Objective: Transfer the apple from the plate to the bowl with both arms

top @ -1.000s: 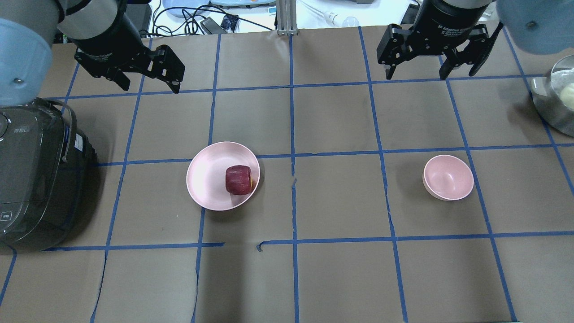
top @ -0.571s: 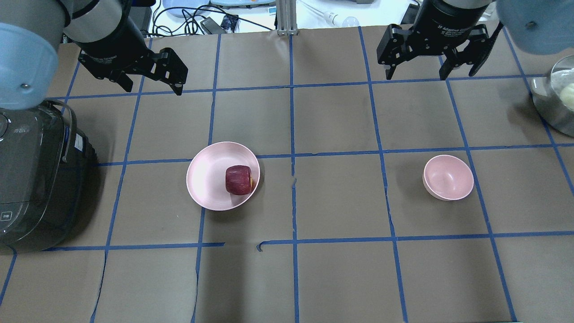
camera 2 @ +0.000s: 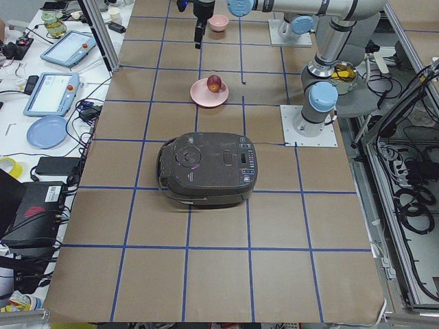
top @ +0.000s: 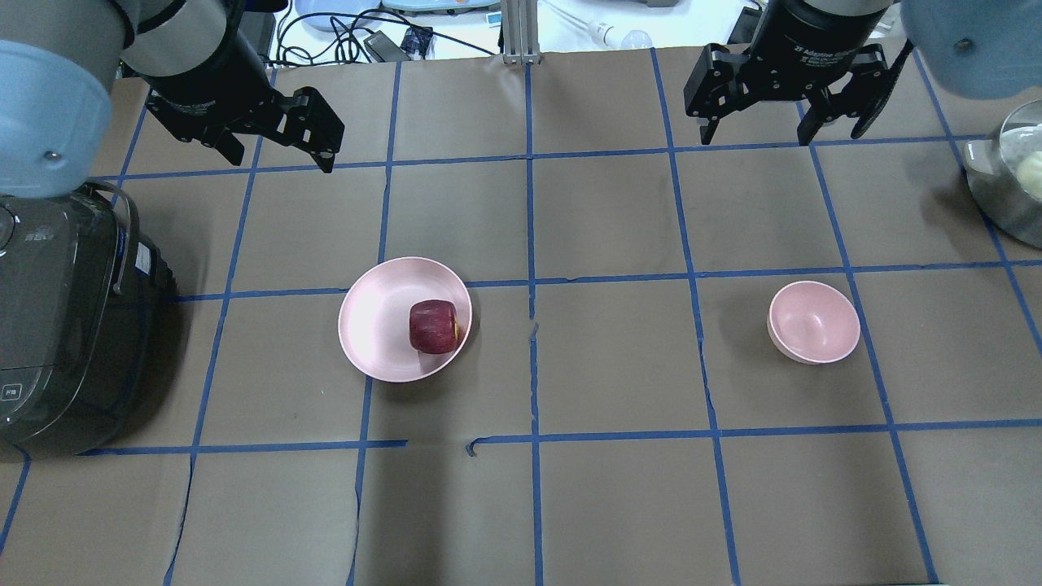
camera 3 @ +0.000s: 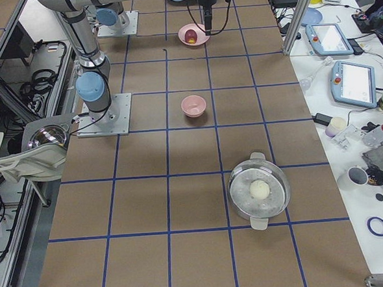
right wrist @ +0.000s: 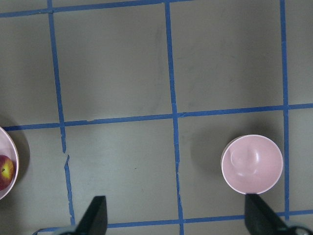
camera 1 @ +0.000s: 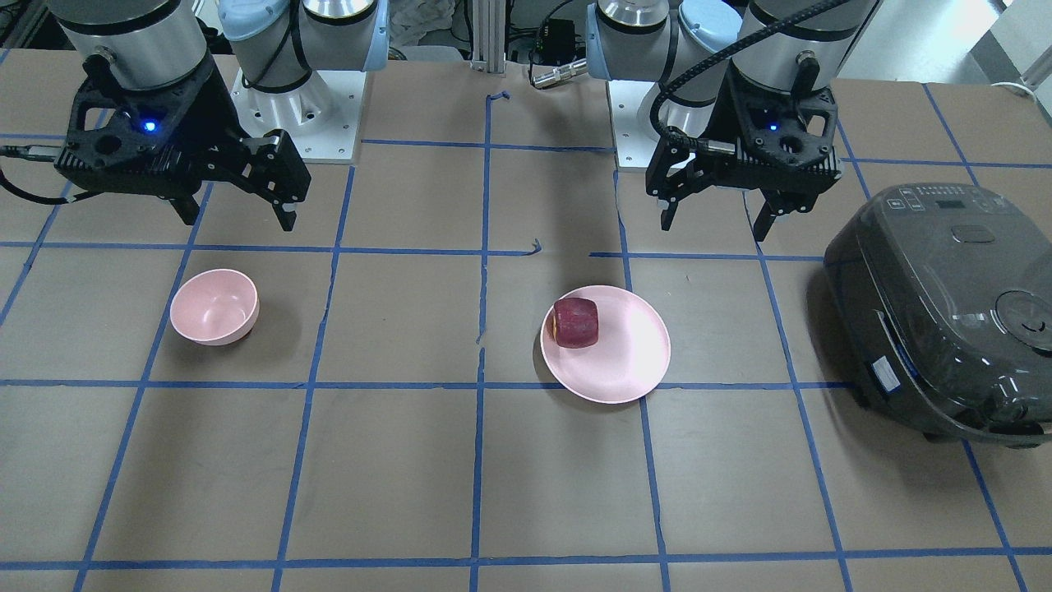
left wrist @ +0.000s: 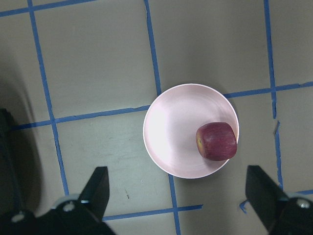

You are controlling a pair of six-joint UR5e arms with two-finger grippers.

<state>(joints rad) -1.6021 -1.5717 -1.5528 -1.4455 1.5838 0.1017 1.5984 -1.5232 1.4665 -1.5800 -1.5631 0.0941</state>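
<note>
The dark red apple [top: 433, 326] lies on the right part of the pale pink plate [top: 374, 325], left of the table's middle. It also shows in the left wrist view [left wrist: 216, 141], on the plate [left wrist: 171, 132]. The small pink bowl [top: 814, 321] stands empty on the right and also shows in the right wrist view [right wrist: 252, 164]. My left gripper [top: 281, 159] is open and empty, high above the table, beyond the plate. My right gripper [top: 757, 134] is open and empty, high beyond the bowl. In the front-facing view the apple [camera 1: 575, 322] and bowl [camera 1: 214, 306] sit apart.
A dark rice cooker [top: 57, 325] stands at the left edge, close to the plate's left. A steel pot [top: 1009, 179] with a glass lid sits at the far right edge. Blue tape lines cross the brown table.
My left gripper has shifted a little to the right, still open. The right gripper, apple, plate and bowl have not moved.
</note>
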